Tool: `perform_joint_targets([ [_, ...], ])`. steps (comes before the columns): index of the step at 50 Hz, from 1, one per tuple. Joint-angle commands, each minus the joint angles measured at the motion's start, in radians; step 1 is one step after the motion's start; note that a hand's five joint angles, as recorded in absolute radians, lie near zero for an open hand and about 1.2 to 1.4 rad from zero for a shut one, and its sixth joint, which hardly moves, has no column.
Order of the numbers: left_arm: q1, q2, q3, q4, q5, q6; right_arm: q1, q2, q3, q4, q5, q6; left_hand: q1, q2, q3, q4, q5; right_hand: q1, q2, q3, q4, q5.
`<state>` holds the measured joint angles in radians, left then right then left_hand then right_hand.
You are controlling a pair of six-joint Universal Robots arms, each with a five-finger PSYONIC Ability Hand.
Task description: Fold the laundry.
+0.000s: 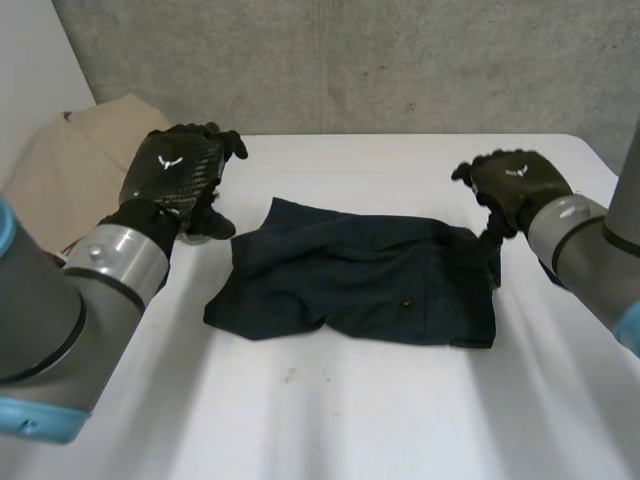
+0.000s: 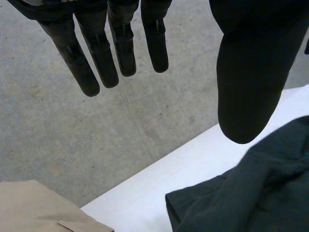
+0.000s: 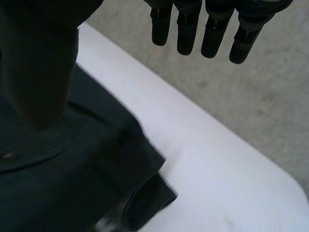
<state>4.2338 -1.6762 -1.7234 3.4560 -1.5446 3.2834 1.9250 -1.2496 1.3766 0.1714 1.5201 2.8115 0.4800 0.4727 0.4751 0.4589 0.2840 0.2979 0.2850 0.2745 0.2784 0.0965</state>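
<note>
Dark garment [image 1: 360, 285], apparently shorts, lies rumpled at the middle of the white worktop [image 1: 350, 420], one layer partly doubled over another and its edges uneven. In the head view the left hand [image 1: 180, 170] hangs above the worktop at about 10 o'clock from the cloth, just beside its far left corner. The right hand [image 1: 515, 185] sits at about 2 o'clock, close over the far right corner. One hand at each far corner looks like a stance for taking both corners together. A beige cloth [image 1: 70, 160] lies well apart at 10 o'clock, beyond the left hand, probably waiting its turn.

In the left wrist view the left hand's fingers [image 2: 91, 63] are straight and spread wide of the thumb [image 2: 248, 87], holding nothing. The garment's corner lies below the thumb, not touched.

In the right wrist view the right hand's fingers [image 3: 212, 34] are likewise straight, with the thumb [image 3: 41, 72] set apart above the cloth and nothing pinched. The garment's hem lies under the palm, and a small button [image 3: 8, 156] shows near the thumb. I judge the fold not yet begun; both corners need grasping first.
</note>
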Motion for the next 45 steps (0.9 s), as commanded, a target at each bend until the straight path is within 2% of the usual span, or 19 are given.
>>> perform_joint_targets([
  [1, -0.011, -0.103, -0.016, 0.006, 0.000, 0.097, 0.003, 0.012, 0.056, 0.011, -0.008, -0.001, 0.048, 0.055, 0.053, 0.069, 0.069, 0.092, 0.105, 0.116, 0.112, 0.119],
  [8, -0.023, -0.318, 0.103, 0.017, 0.000, 0.271, 0.005, 0.188, -0.022, -0.026, -0.009, 0.000, 0.051, 0.058, 0.056, 0.072, 0.072, 0.154, 0.167, 0.177, 0.174, 0.181],
  [19, -0.006, -0.553, 0.291, 0.012, 0.009, 0.288, -0.012, 0.381, -0.194, -0.066, -0.008, -0.001, 0.074, 0.081, 0.079, 0.095, 0.095, 0.245, 0.258, 0.268, 0.264, 0.272],
  [25, -0.005, -0.634, 0.387, 0.012, 0.029, 0.289, -0.021, 0.449, -0.258, -0.066, -0.009, -0.004, 0.288, 0.295, 0.293, 0.309, 0.310, 0.342, 0.355, 0.365, 0.361, 0.369],
  [27, -0.005, -0.654, 0.416, 0.012, 0.031, 0.291, -0.023, 0.466, -0.272, -0.066, -0.009, -0.004, 0.490, 0.497, 0.495, 0.511, 0.511, 0.398, 0.410, 0.421, 0.417, 0.424],
  [28, -0.005, -0.657, 0.429, 0.012, 0.028, 0.291, -0.023, 0.472, -0.277, -0.066, -0.009, -0.009, 0.686, 0.693, 0.691, 0.707, 0.707, 0.482, 0.495, 0.505, 0.502, 0.509],
  [31, -0.005, -0.649, 0.433, 0.014, 0.027, 0.285, -0.023, 0.472, -0.280, -0.066, -0.011, -0.009, 0.916, 0.923, 0.920, 0.937, 0.937, 0.793, 0.805, 0.816, 0.812, 0.819],
  [33, -0.006, -0.642, 0.436, 0.015, 0.027, 0.283, -0.023, 0.469, -0.283, -0.066, -0.014, -0.010, 0.916, 0.924, 0.921, 0.937, 0.938, 0.923, 0.935, 0.946, 0.942, 0.949],
  [34, -0.009, -0.639, 0.438, 0.015, 0.027, 0.283, -0.023, 0.461, -0.284, -0.064, -0.014, -0.010, 0.916, 0.924, 0.921, 0.937, 0.938, 1.097, 1.110, 1.120, 1.116, 1.123],
  [37, -0.017, -0.628, 0.441, 0.014, 0.021, 0.285, -0.017, 0.435, -0.286, -0.059, -0.011, -0.012, 0.916, 0.924, 0.921, 0.937, 0.938, 1.098, 1.111, 1.122, 1.118, 1.125],
  [39, -0.020, -0.591, 0.439, 0.003, 0.017, 0.288, -0.012, 0.369, -0.281, -0.052, -0.006, -0.017, 0.916, 0.924, 0.921, 0.937, 0.938, 1.098, 1.111, 1.122, 1.118, 1.125],
  [45, -0.011, -0.337, 0.393, -0.072, 0.017, 0.283, -0.023, 0.109, -0.226, 0.003, -0.011, -0.110, 0.916, 0.924, 0.921, 0.937, 0.938, 1.098, 1.111, 1.122, 1.118, 1.125],
])
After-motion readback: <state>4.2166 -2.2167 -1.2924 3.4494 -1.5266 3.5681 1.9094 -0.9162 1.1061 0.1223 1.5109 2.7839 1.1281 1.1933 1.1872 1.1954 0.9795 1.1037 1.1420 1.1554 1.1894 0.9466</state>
